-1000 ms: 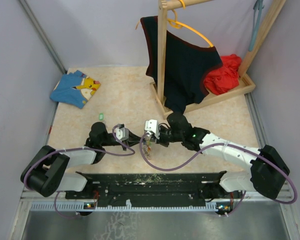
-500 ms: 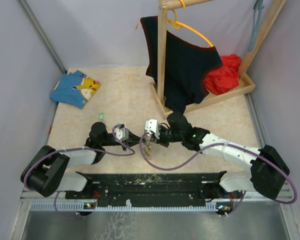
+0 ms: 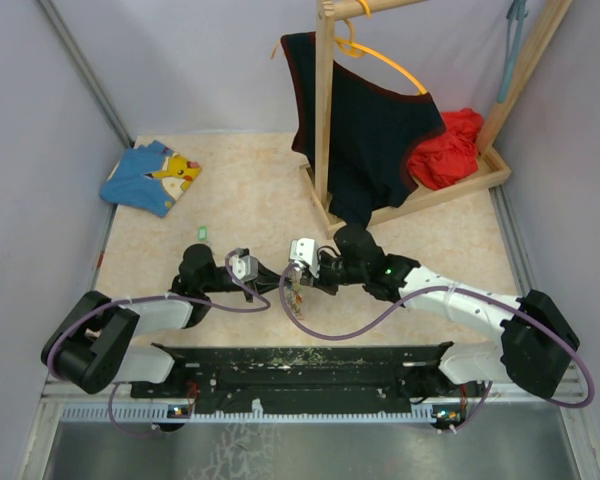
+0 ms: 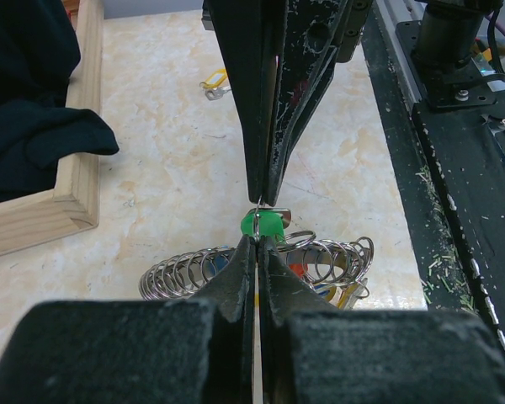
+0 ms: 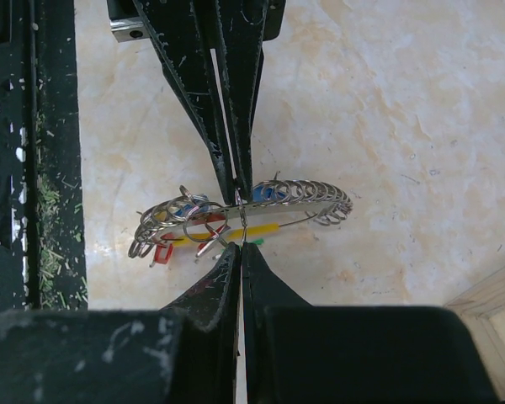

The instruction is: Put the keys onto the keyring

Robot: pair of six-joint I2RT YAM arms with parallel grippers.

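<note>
Two grippers meet tip to tip; left gripper [image 4: 254, 244] fingers pressed together; right gripper [image 5: 240, 248] likewise; thin silver metal piece between tips, holder unclear; keyring [image 5: 307, 192] bunched just beneath, beside black rail [image 5: 34, 126].

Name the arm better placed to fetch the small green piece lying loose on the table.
Left, likely: the green piece lies just beyond the left arm; the right gripper sits farther, over the keyring.
</note>
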